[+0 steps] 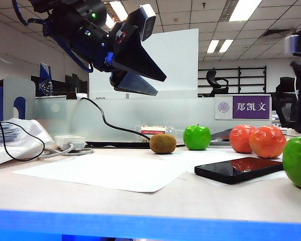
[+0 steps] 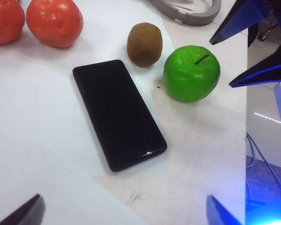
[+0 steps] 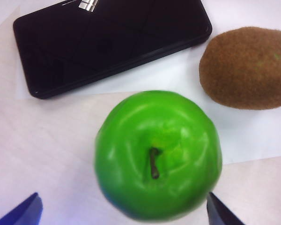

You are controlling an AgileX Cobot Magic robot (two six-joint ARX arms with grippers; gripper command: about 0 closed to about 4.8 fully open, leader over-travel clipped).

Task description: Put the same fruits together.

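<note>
My right pincer (image 3: pixel 122 211) hangs released directly above the near green apple (image 3: pixel 158 154), fingertips flanking it but not touching. I judge the step in hand is taking this apple so it can join the far green apple (image 1: pixel 197 137). The next move calls for a straight descent and a centred clench on the glossy skin. Just beside my right pincer lie a kiwi (image 3: pixel 247 66) and a black phone (image 3: pixel 107 42); the phone sits on the route and must be cleared. My left pincer (image 1: pixel 140 80) is released too, held high above the worktop (image 1: pixel 140 201), looking down on the same kiwi (image 2: pixel 144 44), with two orange-red fruits (image 2: pixel 54 22) beyond.
</note>
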